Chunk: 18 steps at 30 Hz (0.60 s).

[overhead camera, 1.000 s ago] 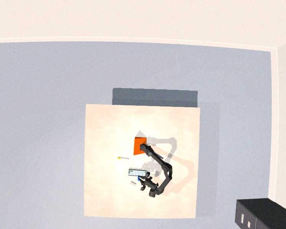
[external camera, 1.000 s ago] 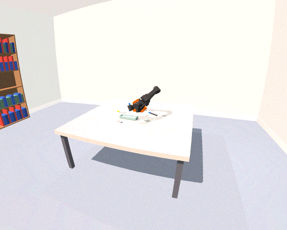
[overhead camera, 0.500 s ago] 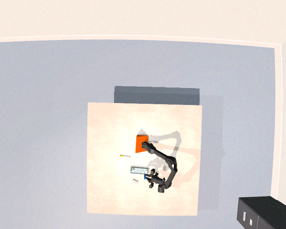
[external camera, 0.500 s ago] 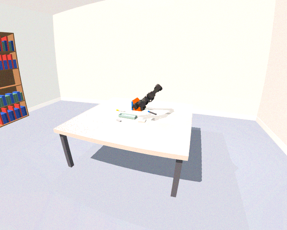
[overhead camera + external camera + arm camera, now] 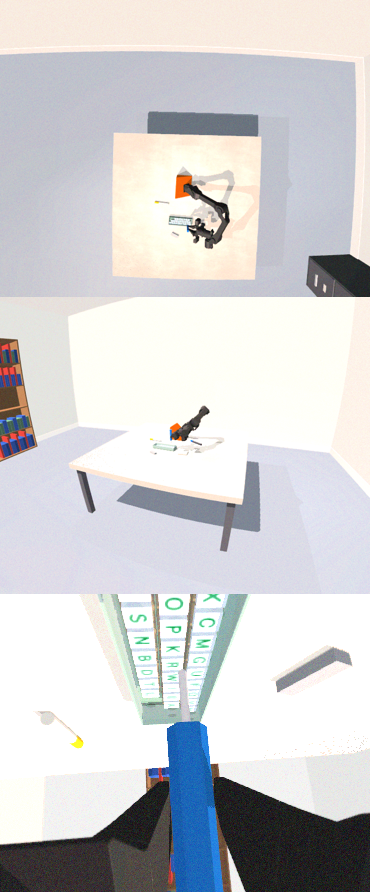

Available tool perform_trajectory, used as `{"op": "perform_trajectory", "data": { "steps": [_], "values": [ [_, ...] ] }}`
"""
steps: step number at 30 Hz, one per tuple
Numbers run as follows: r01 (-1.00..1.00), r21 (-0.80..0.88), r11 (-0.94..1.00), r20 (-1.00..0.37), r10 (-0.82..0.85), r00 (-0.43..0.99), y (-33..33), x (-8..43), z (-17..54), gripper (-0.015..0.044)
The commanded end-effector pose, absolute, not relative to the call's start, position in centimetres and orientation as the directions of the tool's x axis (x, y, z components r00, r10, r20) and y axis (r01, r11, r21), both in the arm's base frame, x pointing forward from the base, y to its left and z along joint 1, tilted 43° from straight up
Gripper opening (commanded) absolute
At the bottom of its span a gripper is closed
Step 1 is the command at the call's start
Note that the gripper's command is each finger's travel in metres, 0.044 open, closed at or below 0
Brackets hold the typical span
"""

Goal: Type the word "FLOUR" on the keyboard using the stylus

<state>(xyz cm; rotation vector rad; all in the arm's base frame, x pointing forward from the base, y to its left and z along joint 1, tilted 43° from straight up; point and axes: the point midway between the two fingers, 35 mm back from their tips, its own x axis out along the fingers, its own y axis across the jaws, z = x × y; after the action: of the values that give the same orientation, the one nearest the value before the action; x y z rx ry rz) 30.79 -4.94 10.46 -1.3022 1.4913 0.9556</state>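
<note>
My gripper (image 5: 189,229) (image 5: 171,435) (image 5: 191,789) is shut on the blue stylus (image 5: 187,228) (image 5: 170,433) (image 5: 189,754), which stands nearly upright in the exterior view with its thin pale tip down. The pale green keyboard (image 5: 170,220) (image 5: 164,447) (image 5: 155,714) lies under it on the table. In the wrist view the tip overlaps the middle and right-hand lines of keys, near R, W and G. I cannot tell the tip's exact height or whether it touches a key. Letters near the far end are small and partly hidden by the tip.
An orange block (image 5: 181,186) (image 5: 175,426) stands by the arm's base. A yellow-ended stick (image 5: 156,202) (image 5: 151,439) (image 5: 77,743) and a small grey-and-white block (image 5: 175,234) (image 5: 153,452) (image 5: 320,674) lie near the keyboard. A blue-and-black pen (image 5: 196,442) and a flat pale block (image 5: 183,452) lie to its right.
</note>
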Motion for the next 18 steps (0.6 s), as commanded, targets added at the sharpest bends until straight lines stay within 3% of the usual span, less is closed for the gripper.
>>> {"op": "perform_trajectory", "data": {
  "steps": [1,10,13,18],
  "values": [
    [-0.989,-0.005,0.147,-0.957,-0.288,-0.038,-4.5,30.8,9.7,0.0],
    [-0.989,-0.005,0.147,-0.957,-0.287,-0.038,-3.6,30.9,8.7,0.0],
    [-0.989,-0.005,0.147,-0.957,-0.287,-0.038,-3.5,30.9,8.4,0.0079],
    [-0.989,-0.005,0.147,-0.957,-0.287,-0.038,-3.4,30.9,8.4,0.0081]
  ]
}}
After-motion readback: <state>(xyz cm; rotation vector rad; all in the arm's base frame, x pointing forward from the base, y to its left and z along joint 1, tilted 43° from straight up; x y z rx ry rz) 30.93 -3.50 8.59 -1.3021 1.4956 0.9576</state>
